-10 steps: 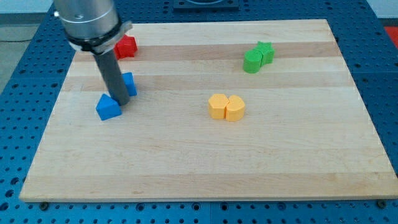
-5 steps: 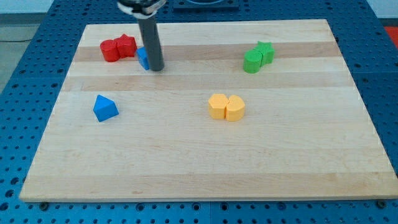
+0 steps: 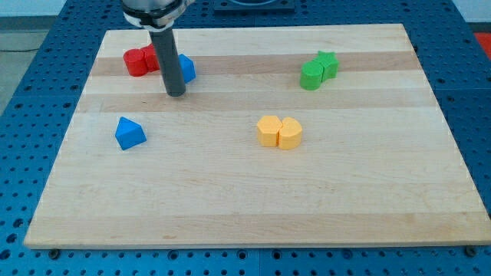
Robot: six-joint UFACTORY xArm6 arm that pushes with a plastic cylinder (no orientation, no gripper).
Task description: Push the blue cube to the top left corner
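Camera view, and my tip [image 3: 176,93] is planted on the wooden board [image 3: 253,207] in the upper left of the frame, the dark rod rising straight up from it and out past the top edge. No gripper on this arm, so there are no jaws to call open or closed: it is a bare rod end resting on the wood.

Right behind the rod sits the blue cube [image 3: 186,68], peeking out on the rod's right side, just above and slightly right of my tip; whether rod and cube touch, I cannot tell. The rod covers the cube's left part. Just left of the rod, the red blocks [image 3: 139,61] huddle together, a rounded one with a second red piece partly hidden behind the rod, close to the board's upper left corner.

Down and to the left of my tip, well apart, the blue triangular block [image 3: 130,133] stands alone. Over in the upper right, two green blocks [image 3: 317,70] press against each other. Near the middle of the frame, two yellow blocks [image 3: 279,131] sit side by side, touching.

No writing or labels can be read. A blue perforated table [image 3: 23,115] surrounds the board.
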